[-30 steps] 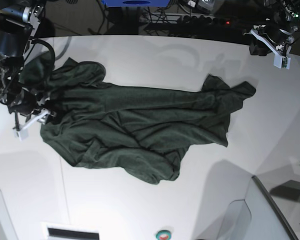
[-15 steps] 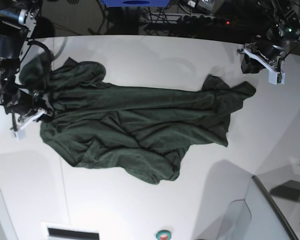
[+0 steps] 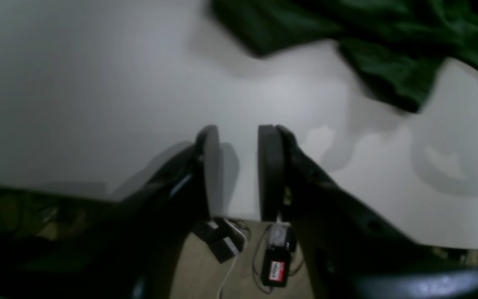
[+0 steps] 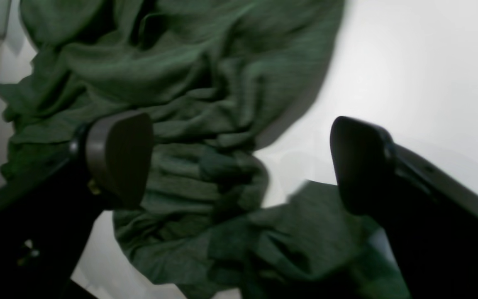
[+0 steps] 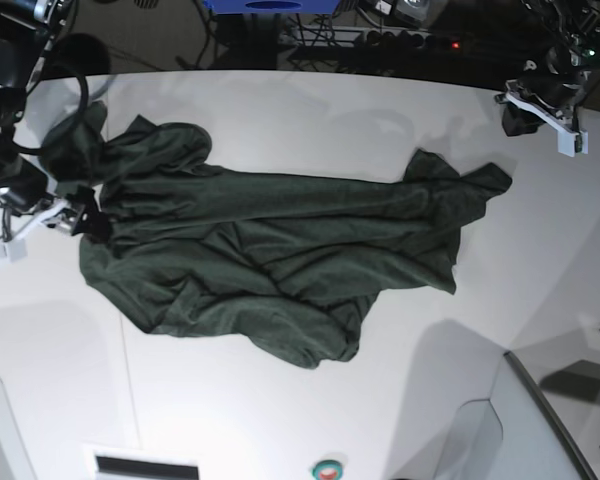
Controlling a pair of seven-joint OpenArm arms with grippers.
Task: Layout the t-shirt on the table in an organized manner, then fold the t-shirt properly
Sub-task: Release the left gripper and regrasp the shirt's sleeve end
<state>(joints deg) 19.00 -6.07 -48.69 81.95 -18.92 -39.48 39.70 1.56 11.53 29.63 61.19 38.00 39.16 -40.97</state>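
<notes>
The dark green t-shirt [image 5: 280, 260] lies crumpled lengthwise across the middle of the white table [image 5: 300, 110]. At the shirt's left end, my right gripper [image 5: 40, 226] hovers over the bunched edge. In the right wrist view its gripper [image 4: 239, 162] stands wide open over rumpled folds of t-shirt [image 4: 189, 83], with nothing pinched between the fingers [image 4: 118, 158]. My left gripper [image 5: 538, 110] hangs above the table's far right corner, away from the cloth. The left wrist view shows that gripper [image 3: 239, 166] with a narrow empty gap, above bare table [image 3: 77, 83], and a corner of t-shirt [image 3: 388, 70] farther off.
Cables and a power strip [image 5: 410, 40] lie in the dark beyond the table's curved far edge. A blue object [image 5: 270, 5] sits at the top. A grey panel [image 5: 540, 420] stands at the near right, and a white device [image 5: 145, 465] at the near edge.
My right gripper has opened wide and risen a little, still over the shirt's left end. My left gripper dipped toward the shirt's right end, then went back up and right.
</notes>
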